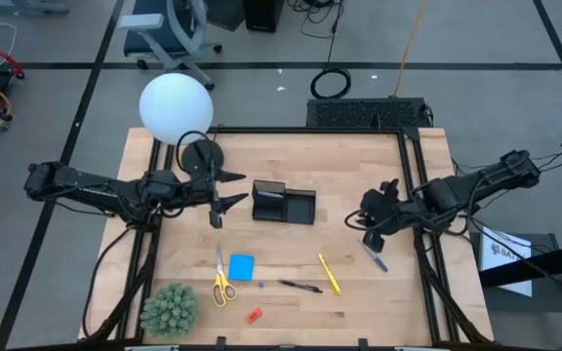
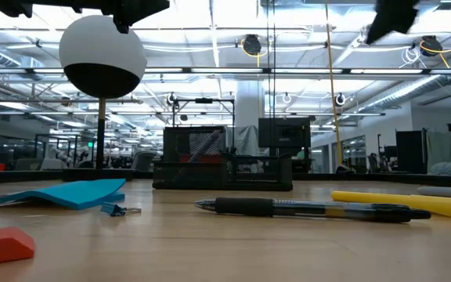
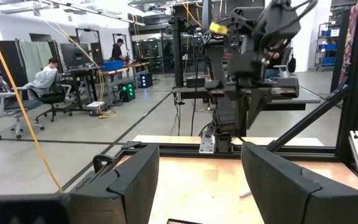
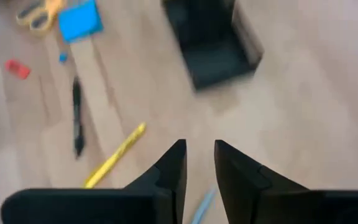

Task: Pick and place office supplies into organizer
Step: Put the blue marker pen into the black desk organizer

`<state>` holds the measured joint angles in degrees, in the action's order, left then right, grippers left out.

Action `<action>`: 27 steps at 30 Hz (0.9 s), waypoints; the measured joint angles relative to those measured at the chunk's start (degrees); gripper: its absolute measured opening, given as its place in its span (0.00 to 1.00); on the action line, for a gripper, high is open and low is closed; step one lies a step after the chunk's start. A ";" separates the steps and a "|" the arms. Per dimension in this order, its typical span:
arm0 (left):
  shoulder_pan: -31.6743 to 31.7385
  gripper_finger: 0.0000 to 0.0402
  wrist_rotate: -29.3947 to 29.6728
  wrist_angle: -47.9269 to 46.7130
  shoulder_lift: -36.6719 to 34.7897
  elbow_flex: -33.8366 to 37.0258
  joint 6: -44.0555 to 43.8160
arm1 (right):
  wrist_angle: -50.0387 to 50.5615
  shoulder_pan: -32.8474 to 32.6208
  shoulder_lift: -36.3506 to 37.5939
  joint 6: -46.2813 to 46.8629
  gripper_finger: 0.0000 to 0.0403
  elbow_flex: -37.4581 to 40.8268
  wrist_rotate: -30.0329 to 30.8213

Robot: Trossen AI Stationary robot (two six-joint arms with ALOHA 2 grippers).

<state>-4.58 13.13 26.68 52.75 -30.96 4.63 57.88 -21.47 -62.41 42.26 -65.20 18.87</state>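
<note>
a wooden tabletop [image 1: 291,166] seen from above, with a black organizer [image 1: 283,203] near its middle; every place below is told from that organizer. the left arm reaches in from the left, its jaws [image 1: 215,213] just left of the organizer and standing partly open, holding nothing. the right arm comes from the right, its jaws [image 1: 372,232] well to the right of the organizer, a narrow gap between the fingers, nothing gripped; they hang over a bluish-purple pen [image 1: 376,255] that lies slanted on the wood.

toward the front edge from the organizer lie the other supplies: a yellow pen [image 1: 330,274] to the front right, long axis running front to back with a slight slant; a black pen [image 1: 301,287] straight in front, lying nearly sideways; a blue note pad [image 1: 241,267] and yellow-handled scissors [image 1: 221,283] to the front left, blades pointing back toward the organizer; a tiny red piece [image 1: 254,315] nearest the front edge. bare wood lies open between these and the organizer.

the low view shows a small blue clip [image 2: 114,209] beside the note pad, and the organizer's mesh wall. a white globe lamp [image 1: 176,107] stands behind and left; a green spiky plant [image 1: 170,309] sits at the front left corner.
</note>
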 joint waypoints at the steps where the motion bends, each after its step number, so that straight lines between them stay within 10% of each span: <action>1: 0.00 0.58 0.02 0.00 0.00 0.00 0.01 | 0.90 0.03 0.03 2.04 0.17 0.33 -1.88; 17: 0.00 0.58 0.07 0.02 0.00 0.00 0.28 | 5.35 -1.93 0.02 26.06 0.14 11.05 -21.93; 27: 0.00 0.58 0.09 0.07 0.00 0.00 0.99 | -3.78 -2.90 0.13 24.49 0.14 15.63 -20.70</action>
<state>-4.58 13.21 26.74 52.75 -30.96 5.63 54.11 -24.37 -62.28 66.75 -49.56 -1.82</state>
